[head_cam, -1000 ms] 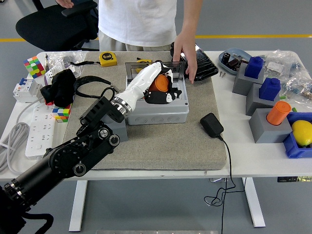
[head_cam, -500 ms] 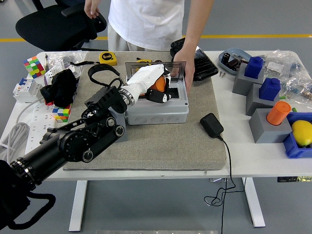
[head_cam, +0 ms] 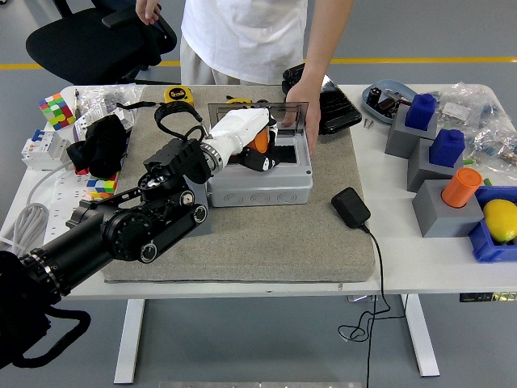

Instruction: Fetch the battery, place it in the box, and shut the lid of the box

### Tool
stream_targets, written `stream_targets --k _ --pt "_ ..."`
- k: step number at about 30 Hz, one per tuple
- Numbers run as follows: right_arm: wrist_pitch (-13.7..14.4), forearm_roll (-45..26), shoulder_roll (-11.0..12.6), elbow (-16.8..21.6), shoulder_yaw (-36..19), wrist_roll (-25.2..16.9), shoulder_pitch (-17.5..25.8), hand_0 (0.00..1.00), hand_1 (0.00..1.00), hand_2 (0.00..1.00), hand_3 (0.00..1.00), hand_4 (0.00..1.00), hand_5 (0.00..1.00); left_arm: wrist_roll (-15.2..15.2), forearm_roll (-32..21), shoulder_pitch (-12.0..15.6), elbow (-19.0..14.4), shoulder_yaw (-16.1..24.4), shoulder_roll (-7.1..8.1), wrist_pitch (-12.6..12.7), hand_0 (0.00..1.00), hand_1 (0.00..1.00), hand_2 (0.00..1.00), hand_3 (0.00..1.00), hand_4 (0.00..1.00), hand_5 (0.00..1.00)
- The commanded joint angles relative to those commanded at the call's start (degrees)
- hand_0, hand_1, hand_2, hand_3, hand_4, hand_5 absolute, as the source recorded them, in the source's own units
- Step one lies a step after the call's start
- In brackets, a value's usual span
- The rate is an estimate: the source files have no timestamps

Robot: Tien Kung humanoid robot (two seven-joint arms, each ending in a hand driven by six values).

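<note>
A grey box [head_cam: 258, 191] stands on the grey mat, and its clear lid [head_cam: 242, 113] stands upright at the back. My left hand [head_cam: 257, 153], white with black fingers, reaches into the box from the left. Its fingers are curled around an orange battery [head_cam: 260, 141], held low inside the box. A person at the far side rests a hand [head_cam: 302, 120] on the lid's right end and the box's right rim. My right arm is out of view.
A black charger [head_cam: 350, 206] with its cable lies right of the box. A black tray [head_cam: 338, 103] sits behind it. Grey blocks with blue and orange pieces [head_cam: 440, 170] and a yellow fruit [head_cam: 501, 220] stand at the right. A power strip [head_cam: 63, 222] and cubes [head_cam: 55, 109] lie at the left.
My left arm's elbow has swung right and back, and the hand has slid slightly left inside the box, still holding the battery. The person has shifted and keeps a hand on the lid.
</note>
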State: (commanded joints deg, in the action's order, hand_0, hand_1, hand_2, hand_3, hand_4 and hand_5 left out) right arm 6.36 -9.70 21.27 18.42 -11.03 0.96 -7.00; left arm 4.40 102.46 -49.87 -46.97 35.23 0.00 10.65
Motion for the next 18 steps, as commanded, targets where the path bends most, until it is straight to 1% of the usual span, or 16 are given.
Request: stream_targets --k 1,2,7,8,14,15,18 --pt "0.0 0.0 0.0 0.0 0.1 0.0 0.0 0.573 0.627 0.654 0.548 0.933 0.487 -0.1 0.0 -0.2 0.1 -0.3 0.0 0.2 0.242 0.178 0.184 0.26 0.897 0.002" --pt "0.0 0.0 0.0 0.0 0.2 0.0 0.0 0.575 0.627 0.654 0.548 0.933 0.488 -0.2 -0.1 -0.3 0.2 -0.5 0.0 0.3 0.246 0.202 0.212 0.268 0.909 0.002" --pt "0.0 0.3 0.0 0.1 0.0 0.0 -0.2 0.575 0.627 0.654 0.548 0.933 0.488 -0.7 -0.1 -0.7 0.4 -1.0 0.0 0.7 0.246 0.202 0.212 0.268 0.909 0.002" --pt "0.1 0.4 0.0 0.1 -0.1 -0.1 -0.2 0.576 0.627 0.654 0.548 0.933 0.488 -0.7 -0.1 -0.7 0.4 -1.1 0.0 0.7 0.338 0.474 0.431 0.478 0.955 0.01" --pt "0.0 0.4 0.0 0.2 -0.1 -0.1 -0.1 0.576 0.627 0.654 0.548 0.933 0.488 -1.0 -0.2 -0.7 0.5 -1.4 0.0 0.6 0.338 0.474 0.431 0.478 0.955 0.01" --pt "0.0 0.3 -0.1 0.1 0.0 -0.1 -0.1 0.575 0.627 0.654 0.548 0.933 0.488 -1.0 -0.2 -0.6 0.5 -1.5 0.0 0.6 0.499 0.682 0.673 0.742 0.998 0.118" --pt "0.0 0.3 0.0 0.1 0.0 -0.1 0.0 0.575 0.627 0.654 0.548 0.933 0.488 -1.1 0.0 -0.4 0.6 -1.5 0.0 0.6 0.499 0.682 0.673 0.742 0.998 0.118"
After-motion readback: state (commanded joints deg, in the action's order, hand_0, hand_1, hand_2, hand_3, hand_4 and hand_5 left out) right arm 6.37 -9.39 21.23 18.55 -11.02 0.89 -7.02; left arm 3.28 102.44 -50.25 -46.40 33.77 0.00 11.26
